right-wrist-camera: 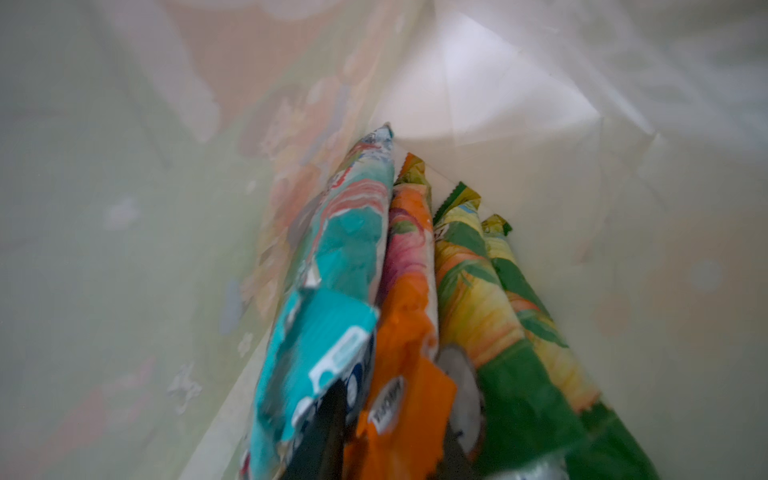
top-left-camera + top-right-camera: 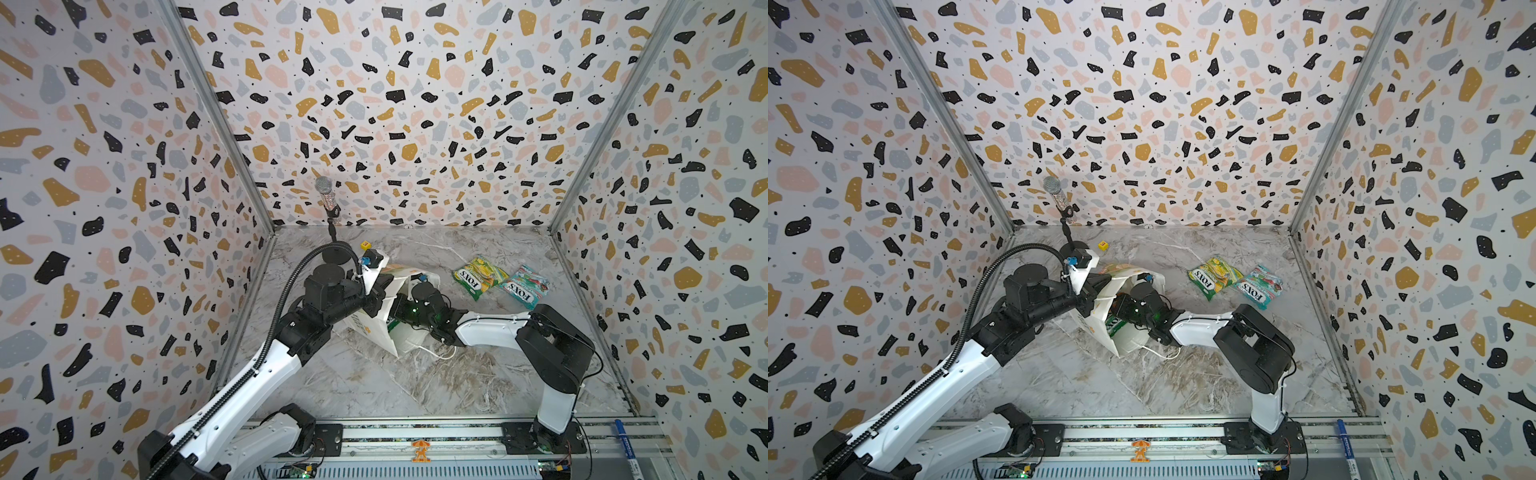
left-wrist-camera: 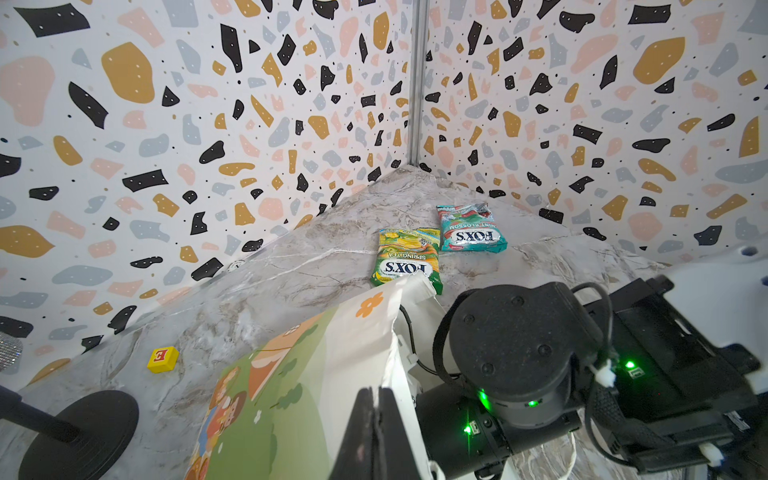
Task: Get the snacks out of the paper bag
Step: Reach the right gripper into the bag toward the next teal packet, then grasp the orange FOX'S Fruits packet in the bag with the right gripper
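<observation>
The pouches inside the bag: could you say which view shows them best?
The right wrist view: it looks into the bag and shows four pouches side by side. Both top views show only a green sliver at its mouth; the left wrist view, only its outside.

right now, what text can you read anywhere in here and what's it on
"FOX'S": green-yellow pouch.
"SPRING TEA": same pouch.
"FOX'S": teal pouch.
"MINT BLOSSOM": same teal pouch.
"E": yellow cube.
Bagged pouches inside the paper bag: print blurred, unreadable.
Blue pen: print too small.
</observation>
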You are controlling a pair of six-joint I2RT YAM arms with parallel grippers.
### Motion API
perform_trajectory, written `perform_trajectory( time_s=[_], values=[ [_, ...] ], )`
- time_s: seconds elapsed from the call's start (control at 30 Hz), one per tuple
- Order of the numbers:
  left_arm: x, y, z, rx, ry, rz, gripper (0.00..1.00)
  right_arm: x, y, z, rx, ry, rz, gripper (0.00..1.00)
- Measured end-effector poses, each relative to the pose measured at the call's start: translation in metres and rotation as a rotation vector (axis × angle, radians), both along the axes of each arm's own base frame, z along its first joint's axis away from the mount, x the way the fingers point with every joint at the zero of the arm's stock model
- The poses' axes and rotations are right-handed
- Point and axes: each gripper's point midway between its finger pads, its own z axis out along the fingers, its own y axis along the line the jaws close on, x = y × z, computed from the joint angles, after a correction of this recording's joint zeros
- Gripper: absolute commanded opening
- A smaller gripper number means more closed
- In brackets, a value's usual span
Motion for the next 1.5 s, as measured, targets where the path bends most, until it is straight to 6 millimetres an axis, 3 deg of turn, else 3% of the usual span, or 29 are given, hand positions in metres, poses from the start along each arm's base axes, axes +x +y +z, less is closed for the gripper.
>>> perform_trajectory(
  time_s=[0.37, 0.63, 0.83, 1.5],
  values=[
    [0.000, 0.000, 0.000, 0.000, 0.000, -0.001, 0.00, 0.005, 0.006, -0.008, -0.010, 0.011, -0.017, 0.31],
    [0.002, 0.001, 0.000, 0.004, -0.001, 0.013, 0.00, 0.009, 0.011, -0.014, -0.035, -0.010, 0.001, 0.00],
    [0.005, 0.005, -0.002, 0.014, 0.000, 0.043, 0.00, 0.000, 0.001, -0.013, -0.072, -0.057, 0.023, 0.00],
    [0.017, 0.013, -0.010, 0.044, 0.008, 0.114, 0.00, -0.021, -0.036, 0.020, -0.173, -0.217, 0.048, 0.00]
  ],
)
